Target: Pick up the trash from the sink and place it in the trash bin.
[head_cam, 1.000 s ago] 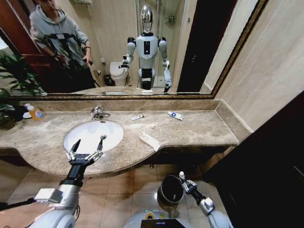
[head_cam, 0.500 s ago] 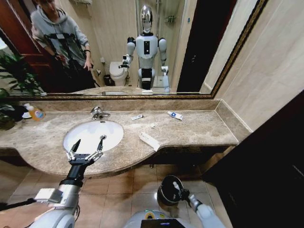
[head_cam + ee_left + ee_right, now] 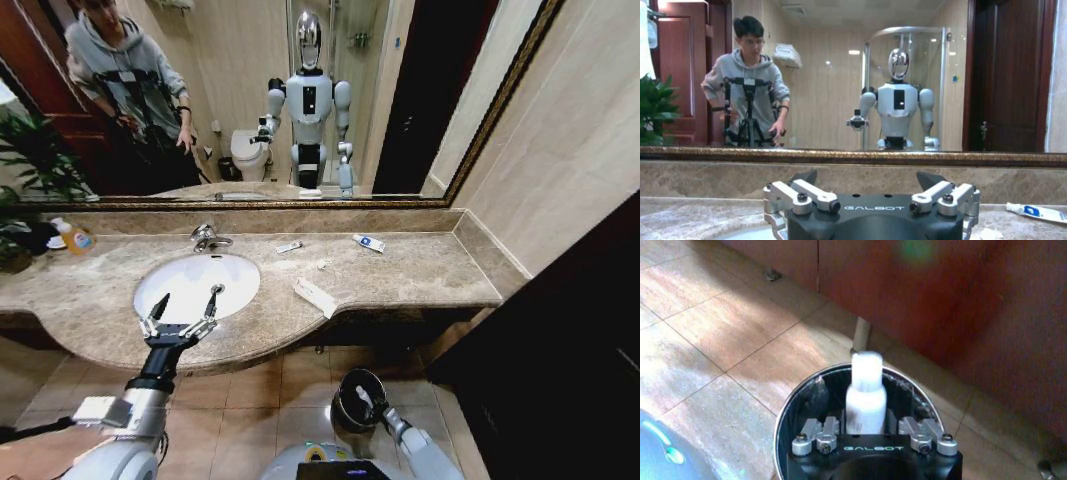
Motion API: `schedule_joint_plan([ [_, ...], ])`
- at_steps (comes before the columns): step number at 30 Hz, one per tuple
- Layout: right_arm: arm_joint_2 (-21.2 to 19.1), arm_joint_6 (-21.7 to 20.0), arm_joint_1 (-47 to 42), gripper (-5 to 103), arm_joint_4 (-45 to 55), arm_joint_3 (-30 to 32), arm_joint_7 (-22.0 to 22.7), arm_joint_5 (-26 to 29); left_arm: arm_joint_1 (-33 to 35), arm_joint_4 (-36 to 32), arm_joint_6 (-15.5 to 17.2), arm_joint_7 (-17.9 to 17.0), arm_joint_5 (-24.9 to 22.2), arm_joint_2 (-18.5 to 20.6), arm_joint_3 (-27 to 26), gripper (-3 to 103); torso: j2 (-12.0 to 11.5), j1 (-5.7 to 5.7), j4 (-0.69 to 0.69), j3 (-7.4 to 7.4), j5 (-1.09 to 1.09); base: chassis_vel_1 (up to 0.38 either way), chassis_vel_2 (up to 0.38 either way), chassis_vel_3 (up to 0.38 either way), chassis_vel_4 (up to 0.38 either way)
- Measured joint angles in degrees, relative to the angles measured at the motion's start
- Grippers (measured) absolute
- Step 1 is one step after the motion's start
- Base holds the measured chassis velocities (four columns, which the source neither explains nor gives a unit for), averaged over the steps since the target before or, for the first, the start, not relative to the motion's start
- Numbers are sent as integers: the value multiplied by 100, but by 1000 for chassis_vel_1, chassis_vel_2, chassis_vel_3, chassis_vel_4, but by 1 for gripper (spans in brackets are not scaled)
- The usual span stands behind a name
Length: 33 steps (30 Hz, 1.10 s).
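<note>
From the head view, your left gripper (image 3: 185, 306) hovered spread wide over the sink's (image 3: 196, 284) front rim, holding nothing. The blue-capped tube (image 3: 369, 243), small sachet (image 3: 289, 247) and long flat packet (image 3: 315, 297) lay on the marble counter (image 3: 420, 268), not in the basin. Your right gripper (image 3: 368, 401) sat low over the trash bin (image 3: 357, 402), partly cut off.

From the left wrist, you saw the tube's end at the edge.

From the right wrist, your fingers were opening to release a white bottle (image 3: 865, 392) into the bin; its lower end was hidden.
</note>
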Motion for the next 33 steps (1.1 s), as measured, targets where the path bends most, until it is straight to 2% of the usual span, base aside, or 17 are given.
schedule_joint_plan([
  [2,-47,54,-76,52,100,1,-16,16,0,0,0,0,0,0,0,100,0,0,0,0,1,0,0,0,0],
  [5,-109,96,-187,63,198,2,-76,74,0,0,0,0,0,0,0,100,0,0,0,0,0,0,0,0,0],
  [7,-135,136,-246,63,239,2,-105,117,0,0,0,0,0,0,0,100,0,0,0,0,0,0,0,0,0],
  [9,-188,234,-443,74,453,21,-150,321,0,0,0,0,0,0,0,100,0,0,0,0,2,0,0,0,0],
  [10,-188,234,-443,74,453,21,-150,321,0,0,0,0,0,0,0,100,0,0,0,0,2,0,0,0,0],
  [13,-380,136,-1002,90,1298,95,-151,1211,0,0,0,0,0,0,0,100,0,0,0,0,2,0,0,0,0],
  [14,-380,136,-1002,90,1298,95,-151,1211,0,0,0,0,0,0,0,100,0,0,0,0,2,0,0,0,0],
  [16,-577,61,-1477,98,1941,232,-14,1994,0,0,0,0,0,0,0,100,0,0,1,-1,2,0,0,0,0],
  [17,-662,5,-1700,100,2211,310,78,2367,0,0,0,0,0,0,0,100,0,0,0,0,0,0,0,0,0],
  [18,-662,5,-1700,100,2211,310,78,2367,0,0,0,0,0,0,0,100,0,0,0,0,0,0,0,0,0],
  [21,-853,-267,-2499,100,3462,818,458,3871,0,0,0,0,0,0,1,100,0,-1,-1,-1,2,0,0,0,0],
  [22,-853,-267,-2499,100,3462,818,458,3871,0,0,0,0,0,0,1,100,0,-1,-1,-1,2,0,0,0,0],
  [24,-846,-387,-2986,100,4286,1307,522,4473,0,0,0,0,0,0,0,100,0,0,0,-1,-2,0,0,0,0],
  [26,-848,-399,-3086,100,4430,1374,539,4554,0,0,0,0,0,0,0,100,0,0,1,-1,-3,0,0,0,0],
  [29,-733,-436,-3873,100,5854,1964,650,4866,0,0,0,1,0,1,0,100,0,-1,-2,-1,0,0,0,0,0],
  [30,-733,-436,-3873,100,5854,1964,650,4866,0,0,0,1,0,1,0,100,0,-1,-2,-1,0,0,0,0,0],
  [33,-573,-626,-4370,100,6978,2361,852,4780,0,0,0,0,0,0,0,100,0,-1,0,-1,0,0,0,0,0],
])
